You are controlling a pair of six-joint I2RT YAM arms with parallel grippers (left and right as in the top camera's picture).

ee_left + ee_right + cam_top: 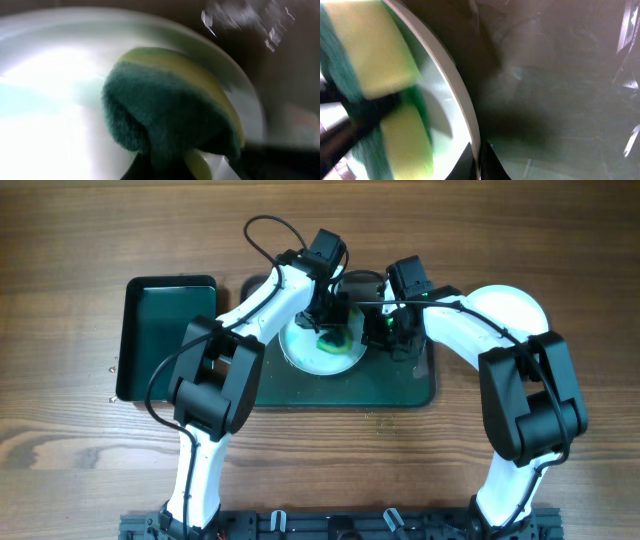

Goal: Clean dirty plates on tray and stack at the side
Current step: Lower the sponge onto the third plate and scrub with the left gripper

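Observation:
A white plate point(305, 352) with a green smear lies on the large dark green tray point(400, 390). My left gripper point(328, 328) is shut on a yellow and green sponge point(334, 338) and presses it on the plate. The left wrist view shows the sponge point(170, 115) on the plate point(50, 100) in front of the fingers point(175, 167). My right gripper point(374, 332) is shut on the plate's right rim point(457, 100), its fingers point(479, 162) pinching it, with the sponge point(375, 50) and tray floor point(570, 110) in view. A white plate point(515, 305) lies right of the tray, partly under the right arm.
A smaller dark tray point(165, 335) stands left of the large one, nothing in it. A loop of the right arm's black cable hangs over the large tray's back edge between the two wrists. Wooden table lies all around.

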